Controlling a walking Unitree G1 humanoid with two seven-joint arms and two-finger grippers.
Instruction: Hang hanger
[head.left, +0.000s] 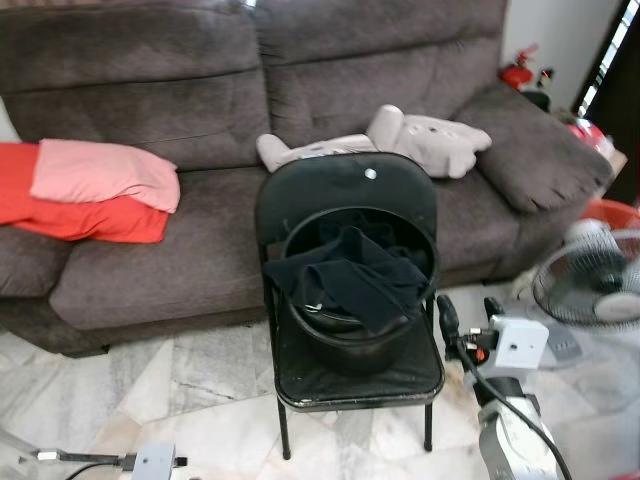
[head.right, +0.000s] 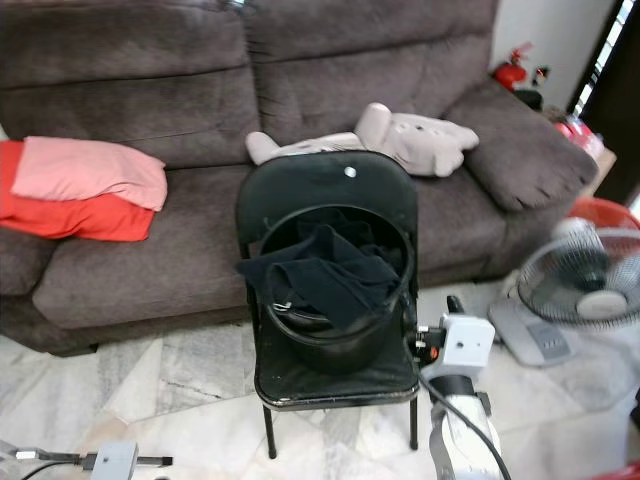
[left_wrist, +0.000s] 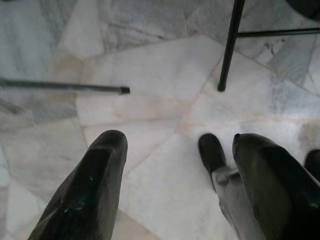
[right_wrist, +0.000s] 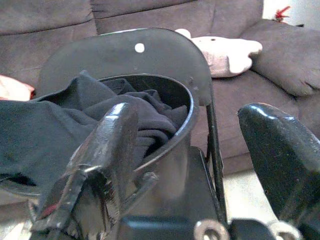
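Observation:
A black folding chair (head.left: 345, 180) stands before the sofa with a black bucket (head.left: 355, 345) on its seat. Dark clothes (head.left: 350, 272) fill the bucket and spill over its front rim. My right gripper (head.left: 470, 312) is raised beside the chair's right front corner, level with the bucket. It is open, and in the right wrist view its fingers (right_wrist: 112, 145) frame the bucket (right_wrist: 170, 125) and the chair back, with nothing held. My left gripper (left_wrist: 175, 165) hangs low over the marble floor, open and empty, near a chair leg (left_wrist: 229, 50).
A brown sofa (head.left: 150, 110) behind the chair carries pink and red cushions (head.left: 100, 190) and a grey plush toy (head.left: 420, 135). A floor fan (head.left: 595, 285) stands to the right. A thin grey rod (left_wrist: 65, 87) crosses the floor by my left gripper.

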